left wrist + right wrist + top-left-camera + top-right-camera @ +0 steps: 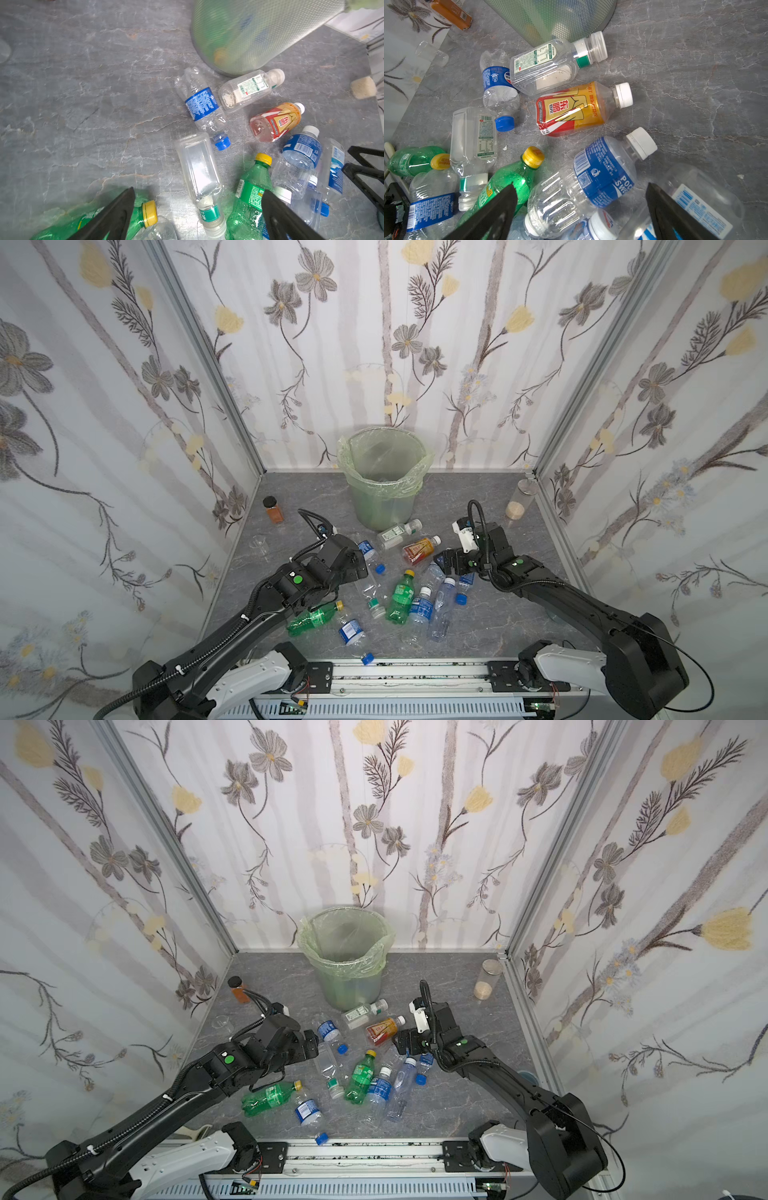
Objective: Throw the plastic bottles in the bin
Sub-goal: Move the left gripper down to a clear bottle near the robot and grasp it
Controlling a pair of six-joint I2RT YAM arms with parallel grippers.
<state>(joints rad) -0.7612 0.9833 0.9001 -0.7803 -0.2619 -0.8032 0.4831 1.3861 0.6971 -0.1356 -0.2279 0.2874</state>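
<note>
left fingers hang apart, empty, over a clear square bottle; right fingers likewise over a blue-labelled bottle, seemingly to take each crosswise. the bin stands centred for both.

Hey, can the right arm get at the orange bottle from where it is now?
Probably yes. The right gripper is open just short of the orange bottle, which lies with nothing on top of it; only a blue-labelled bottle lies between them.
</note>
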